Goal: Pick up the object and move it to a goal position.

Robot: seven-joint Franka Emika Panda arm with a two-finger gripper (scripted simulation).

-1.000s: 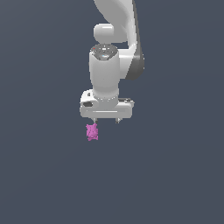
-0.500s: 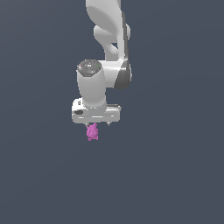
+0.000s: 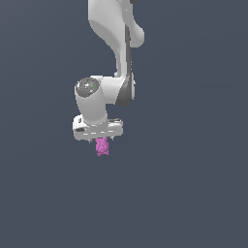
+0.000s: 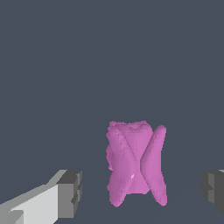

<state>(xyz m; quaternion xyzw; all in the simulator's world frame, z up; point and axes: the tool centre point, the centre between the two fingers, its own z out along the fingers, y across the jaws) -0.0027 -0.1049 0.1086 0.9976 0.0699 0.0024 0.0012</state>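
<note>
Arm: the white Panda reaches down from 12 o'clock in the exterior view, its wrist bent toward 9 o'clock, with the gripper pointing straight down.
Object: the magenta-pink lumpy object sits directly under the gripper body in the exterior view; in the wrist view the object stands between the two fingers.
Jaws: spread wide, holding nothing; one grey pad and the other pad each show dark background between themselves and the object.
Bench: no edge or surface texture shows, only flat dark grey, so I cannot tell whether the object rests on it.
Change: over the last second the arm has swung its upper links toward 8 o'clock and the gripper has moved toward 9 o'clock, from offset beside the object to centred over it.
Meaning: my reading is that alignment is done and the grasp is not; closing comes next.
Risk: the knobbly shape may shift as the pads meet it.
</note>
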